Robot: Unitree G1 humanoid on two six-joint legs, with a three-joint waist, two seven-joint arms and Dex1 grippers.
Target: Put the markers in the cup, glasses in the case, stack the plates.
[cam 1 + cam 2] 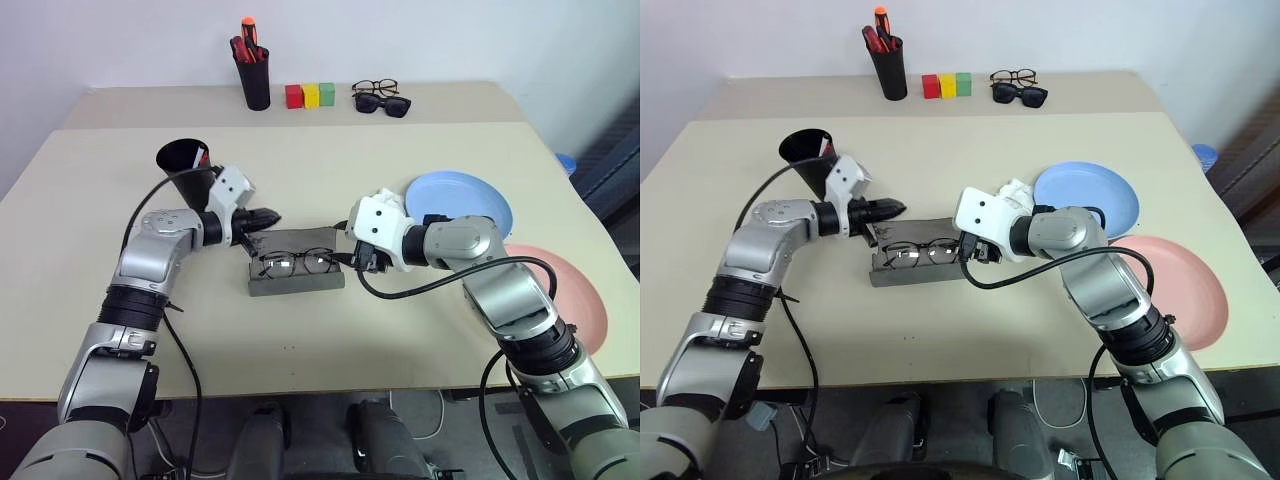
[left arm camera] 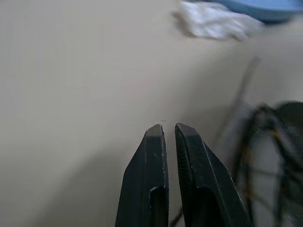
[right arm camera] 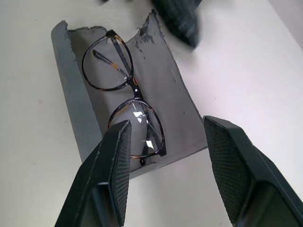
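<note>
The grey case [image 1: 296, 278] lies open in the middle of the table with the wire-framed glasses [image 1: 295, 262] resting inside it. My right gripper [image 3: 168, 124] hovers at the case's right end, open and holding nothing, one lens [image 3: 137, 124] just past its fingertips. My left gripper [image 1: 270, 214] is shut and empty, its tip just above the case's far left corner. Behind it stands the black cup [image 1: 183, 165], with the red end of a marker [image 1: 204, 156] showing at its rim. The blue plate [image 1: 470, 205] and the pink plate [image 1: 575, 295] lie side by side on the right, overlapping slightly.
On the back table stand a black pen pot [image 1: 254, 82] with red and orange pens, three coloured blocks [image 1: 309, 95], and spectacles with sunglasses [image 1: 381, 98]. My right arm's black cable [image 1: 430, 290] loops above the table beside the case.
</note>
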